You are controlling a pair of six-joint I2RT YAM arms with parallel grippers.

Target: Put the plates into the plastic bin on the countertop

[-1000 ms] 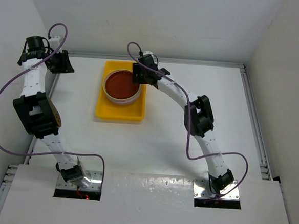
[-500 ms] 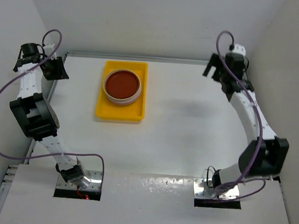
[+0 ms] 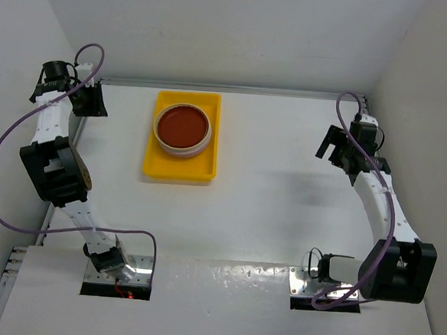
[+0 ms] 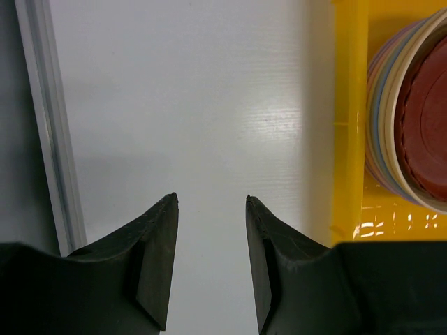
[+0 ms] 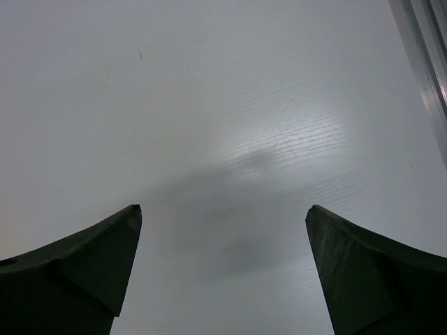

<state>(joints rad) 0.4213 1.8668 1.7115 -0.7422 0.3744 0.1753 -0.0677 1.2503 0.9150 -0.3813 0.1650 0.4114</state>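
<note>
One stack of plates (image 3: 182,127) — inside the plastic bin (image 3: 179,169)

My left claw (image 4: 210,199) hangs at the countertop's (image 3: 267,201) 10 o'clock corner, jaws parted. The side rail (image 4: 49,125) is close at its 9, the yellow bin's (image 3: 153,166) wall at its 3, with a bare strip of white between. The stack of plates (image 3: 183,126) fills most of the bin and tops its rim, leaving only a narrow strip at 6. My right claw (image 5: 223,207) is at 3 o'clock, jaws wide over open surface, with the right rail (image 3: 380,195) and wall just behind it.
</note>
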